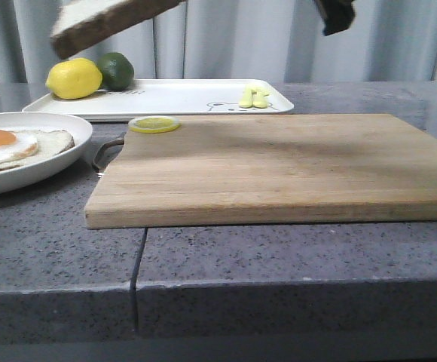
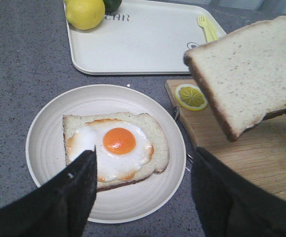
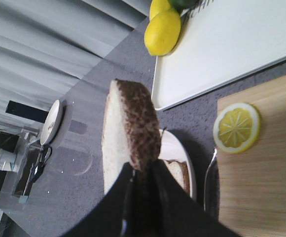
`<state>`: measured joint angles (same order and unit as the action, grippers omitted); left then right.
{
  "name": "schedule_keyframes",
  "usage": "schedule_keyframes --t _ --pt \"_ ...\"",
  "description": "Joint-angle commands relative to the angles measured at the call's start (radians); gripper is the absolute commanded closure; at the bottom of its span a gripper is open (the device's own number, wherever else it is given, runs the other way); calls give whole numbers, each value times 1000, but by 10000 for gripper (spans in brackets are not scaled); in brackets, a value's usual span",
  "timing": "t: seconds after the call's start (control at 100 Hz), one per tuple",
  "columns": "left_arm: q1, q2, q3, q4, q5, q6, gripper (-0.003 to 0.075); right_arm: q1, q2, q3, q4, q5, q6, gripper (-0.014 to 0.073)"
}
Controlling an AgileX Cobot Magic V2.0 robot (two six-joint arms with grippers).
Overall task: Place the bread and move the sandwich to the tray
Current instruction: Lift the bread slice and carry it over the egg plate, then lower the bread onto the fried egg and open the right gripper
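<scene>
Bread point(image 3: 130, 133) in right gripper point(image 3: 142, 174); plate point(image 3: 180, 153) mostly hidden behind it in right wrist view

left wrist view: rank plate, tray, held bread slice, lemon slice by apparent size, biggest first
1. plate, clearly bigger than the tray.
2. tray, cut off by the frame.
3. bread, held by the right gripper close to the camera, so it looks inflated.
4. lemon slice, clearly smallest.
</scene>
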<state>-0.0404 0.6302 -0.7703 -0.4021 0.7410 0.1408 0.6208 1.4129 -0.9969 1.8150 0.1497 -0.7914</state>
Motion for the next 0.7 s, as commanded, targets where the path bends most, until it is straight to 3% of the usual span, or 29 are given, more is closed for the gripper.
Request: schedule_keyframes --t 0.0,0.69 --pt "2 5 -35 -26 -60 1 335 39 18 -78 61 -7 23 655" --pt "2 5 -35 -26 -60 1 335 265 299 -317 62 -226 181 655"
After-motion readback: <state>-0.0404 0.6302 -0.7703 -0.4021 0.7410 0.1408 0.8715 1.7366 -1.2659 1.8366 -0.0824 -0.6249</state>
